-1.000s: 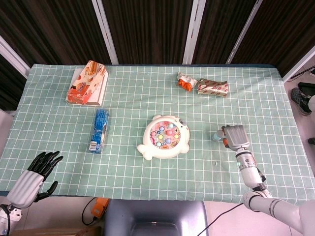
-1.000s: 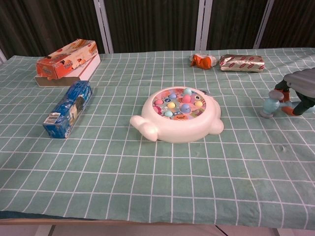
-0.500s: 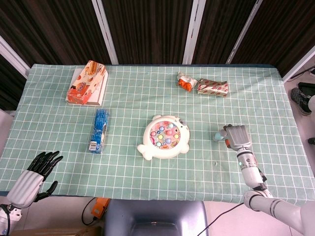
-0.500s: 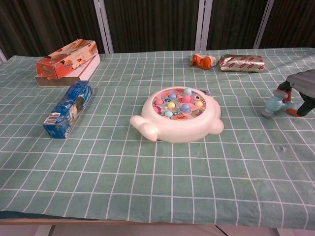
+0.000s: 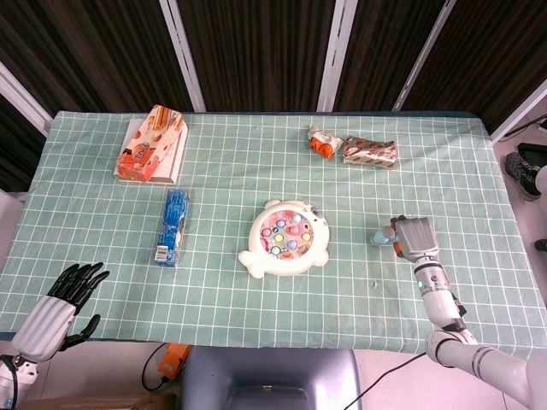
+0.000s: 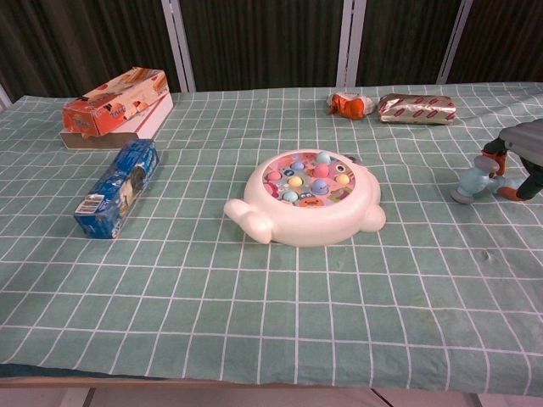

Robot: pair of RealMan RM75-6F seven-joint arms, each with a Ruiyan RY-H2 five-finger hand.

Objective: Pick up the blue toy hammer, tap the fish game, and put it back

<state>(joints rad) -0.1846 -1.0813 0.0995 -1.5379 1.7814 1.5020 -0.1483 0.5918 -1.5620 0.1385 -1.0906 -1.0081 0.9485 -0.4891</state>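
Observation:
The blue toy hammer (image 5: 381,236) lies at the right of the table, its pale blue head (image 6: 474,180) touching the cloth and its pale blue handle running under my right hand (image 5: 415,238). That hand covers the handle, and its dark fingers (image 6: 495,158) curl down around it. The white fish game (image 5: 285,238) with coloured fish on top sits at the table's middle, well left of the hammer. My left hand (image 5: 67,301) hangs off the front left edge with fingers spread and holds nothing.
A blue packet (image 5: 173,226) lies left of the game, and an orange box (image 5: 152,143) sits at the back left. Two snack wrappers (image 5: 368,151) lie at the back right. The green checked cloth (image 5: 256,171) covers the table.
My right hand has shifted slightly to the right, and the hammer went with it; its head has tipped from upright to tilted. The left hand has not moved.

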